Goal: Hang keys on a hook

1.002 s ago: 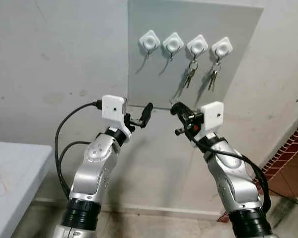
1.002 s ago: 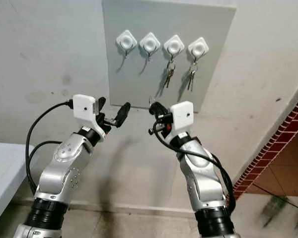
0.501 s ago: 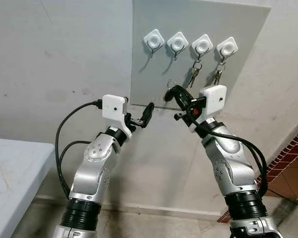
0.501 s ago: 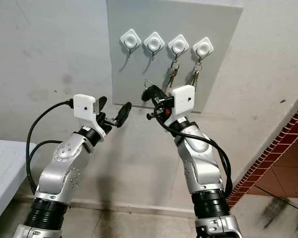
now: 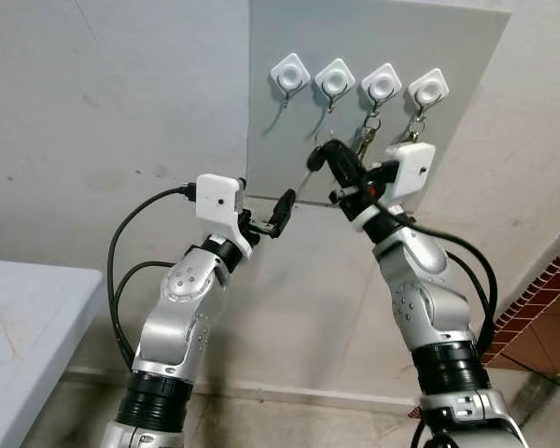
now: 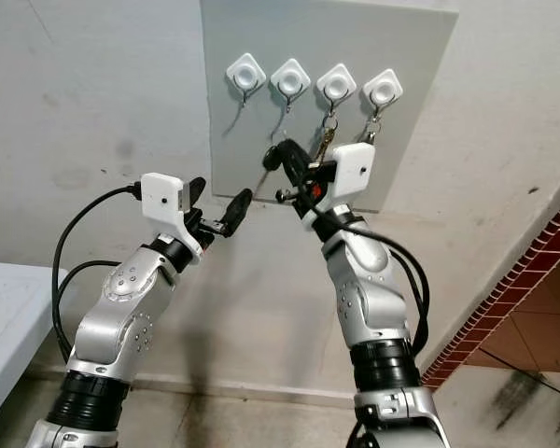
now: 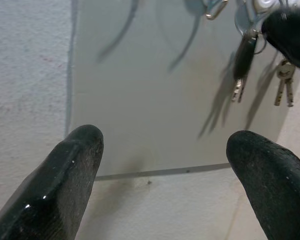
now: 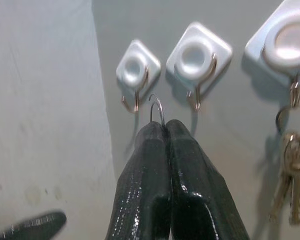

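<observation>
Both silver arms are raised in front of the body, elbows bent, forearms angled up toward the wall. The left arm leans inward, its white wrist camera block uppermost, with a black cable looping from the block down past the elbow. The left gripper [image 5: 273, 213] points up and to the right, its two black fingers [image 7: 70, 175] spread well apart. The right arm reaches higher, its forearm tilted up and to the left, black cables hanging along its outer side. The right gripper [image 5: 325, 157] has its jaws pressed together, a thin wire ring [image 8: 157, 108] showing at the fingertips.
</observation>
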You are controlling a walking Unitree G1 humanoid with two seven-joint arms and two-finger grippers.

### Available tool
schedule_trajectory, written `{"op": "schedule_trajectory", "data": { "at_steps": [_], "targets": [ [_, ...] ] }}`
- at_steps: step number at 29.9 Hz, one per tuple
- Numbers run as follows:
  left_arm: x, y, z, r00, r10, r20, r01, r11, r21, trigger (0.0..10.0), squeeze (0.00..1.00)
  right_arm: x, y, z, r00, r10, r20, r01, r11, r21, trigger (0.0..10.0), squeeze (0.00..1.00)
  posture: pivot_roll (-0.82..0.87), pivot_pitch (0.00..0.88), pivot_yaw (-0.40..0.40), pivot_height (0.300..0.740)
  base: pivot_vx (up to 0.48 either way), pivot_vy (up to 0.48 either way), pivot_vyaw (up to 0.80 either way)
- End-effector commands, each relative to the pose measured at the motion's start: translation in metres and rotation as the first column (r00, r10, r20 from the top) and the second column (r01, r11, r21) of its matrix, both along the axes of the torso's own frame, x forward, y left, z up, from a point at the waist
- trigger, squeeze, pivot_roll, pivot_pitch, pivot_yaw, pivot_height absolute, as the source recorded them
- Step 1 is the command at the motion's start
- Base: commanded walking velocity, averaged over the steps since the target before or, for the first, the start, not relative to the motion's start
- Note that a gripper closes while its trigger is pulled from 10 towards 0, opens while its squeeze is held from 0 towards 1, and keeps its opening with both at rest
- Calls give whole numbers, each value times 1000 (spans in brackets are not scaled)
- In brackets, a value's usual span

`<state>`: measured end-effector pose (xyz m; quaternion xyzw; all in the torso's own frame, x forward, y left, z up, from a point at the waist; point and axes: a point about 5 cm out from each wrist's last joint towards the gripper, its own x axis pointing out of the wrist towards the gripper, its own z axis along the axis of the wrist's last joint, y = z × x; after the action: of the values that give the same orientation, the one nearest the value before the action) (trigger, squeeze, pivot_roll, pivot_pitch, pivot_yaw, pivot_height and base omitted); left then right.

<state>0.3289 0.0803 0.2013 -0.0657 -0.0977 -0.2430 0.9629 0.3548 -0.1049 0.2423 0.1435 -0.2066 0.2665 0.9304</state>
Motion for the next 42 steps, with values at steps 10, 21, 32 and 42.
{"op": "schedule_trajectory", "data": {
  "at_steps": [10,21,32,42],
  "targets": [
    [-2,-7,10,999,-29,30,30,1000,-1,10000,0,9,1,16,999,53,3,-53,995,85,10000,0,-42,21,-53,740,0,0,0],
    [-3,-6,11,999,-26,30,26,1000,-7,10000,0,17,2,19,996,87,-30,-81,985,151,10000,0,-37,25,-58,740,0,0,0],
    [-3,-5,12,1000,-18,25,18,1000,-18,10000,0,28,0,20,984,148,-98,-112,946,303,10000,0,-33,33,-60,740,0,0,0],
    [-3,-5,13,1000,-18,22,19,999,-28,10000,0,36,-4,24,973,191,-133,-120,902,414,10000,0,-34,36,-60,740,0,0,0]
  ]
}}
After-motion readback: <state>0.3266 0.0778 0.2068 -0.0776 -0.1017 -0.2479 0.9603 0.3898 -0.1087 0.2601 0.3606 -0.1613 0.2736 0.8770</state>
